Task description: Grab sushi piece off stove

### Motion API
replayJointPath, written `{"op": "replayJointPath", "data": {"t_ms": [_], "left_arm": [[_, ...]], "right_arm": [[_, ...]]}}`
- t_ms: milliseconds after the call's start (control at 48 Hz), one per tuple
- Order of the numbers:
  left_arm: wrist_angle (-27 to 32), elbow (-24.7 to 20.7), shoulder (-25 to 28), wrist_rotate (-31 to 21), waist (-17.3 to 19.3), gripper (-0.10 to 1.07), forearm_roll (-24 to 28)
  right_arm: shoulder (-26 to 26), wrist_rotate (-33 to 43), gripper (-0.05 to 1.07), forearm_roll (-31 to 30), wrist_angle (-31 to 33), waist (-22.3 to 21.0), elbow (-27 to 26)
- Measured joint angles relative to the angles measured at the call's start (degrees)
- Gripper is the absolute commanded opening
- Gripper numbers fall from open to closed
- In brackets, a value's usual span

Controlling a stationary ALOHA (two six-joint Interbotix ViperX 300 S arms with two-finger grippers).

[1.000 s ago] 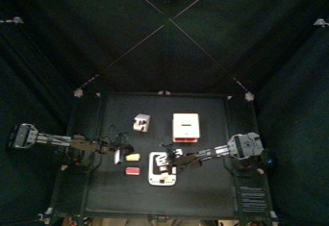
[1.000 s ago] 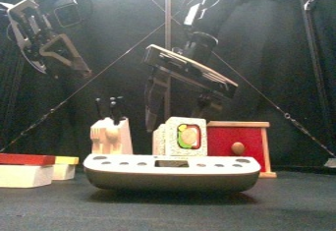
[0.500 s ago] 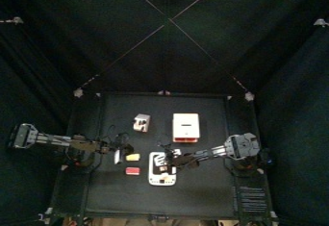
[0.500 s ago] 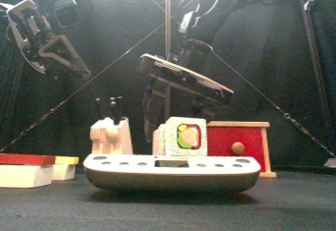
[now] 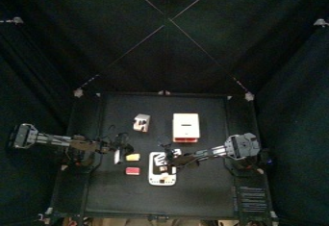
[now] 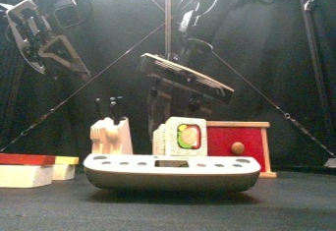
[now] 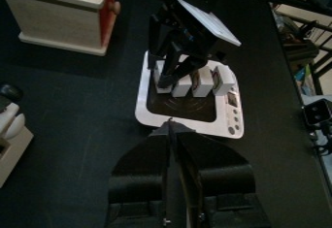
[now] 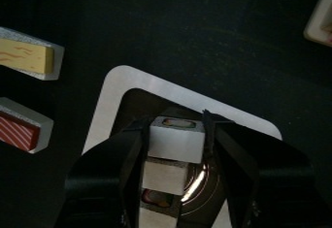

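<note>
The stove is a flat white panel with black markings at the table's front middle; it also shows in the top view. The sushi piece, white with a green and red centre, stands upright on it. My right gripper reaches down over the stove, its jaws closed against two sides of the sushi piece. My left gripper is shut and empty, hanging left of the stove and looking at the right gripper.
A yellow block and a red block lie left of the stove. A white-and-red box and a white rack stand behind it. In the front view the box stands right of the sushi.
The right gripper came down and a little left over the sushi piece a second ago, then closed on it. The left arm has not moved.
</note>
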Motion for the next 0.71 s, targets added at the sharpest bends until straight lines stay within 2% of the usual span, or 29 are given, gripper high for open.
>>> {"op": "replayJointPath", "data": {"t_ms": [312,708], "left_arm": [[0.0,0.1,0.0,0.0,0.0,0.5,0.0],[0.0,0.1,-0.1,0.0,0.0,0.5,0.0]], "right_arm": [[-1.2,0.2,0.71,-1.3,3.4,0.2,0.0],[-1.3,0.2,0.71,-1.4,3.8,0.3,0.0]]}}
